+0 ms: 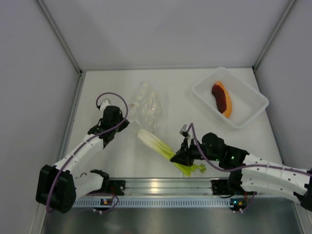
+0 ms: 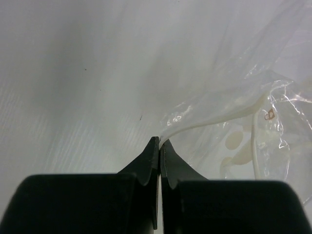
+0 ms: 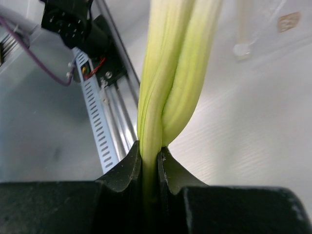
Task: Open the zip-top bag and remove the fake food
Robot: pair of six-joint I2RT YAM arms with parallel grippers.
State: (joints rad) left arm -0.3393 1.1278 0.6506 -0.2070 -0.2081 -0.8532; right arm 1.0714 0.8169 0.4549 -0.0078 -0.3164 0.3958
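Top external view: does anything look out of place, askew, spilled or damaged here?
Nothing spilled or damaged. The zip-top bag lies crumpled, its edge pinched by the left gripper. The leafy stalk hangs slanted above the table, its green end clamped in the right gripper. The orange wedge sits in the tray.

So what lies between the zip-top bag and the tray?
Nothing: bare table separates the zip-top bag from the tray, seen in the top view.
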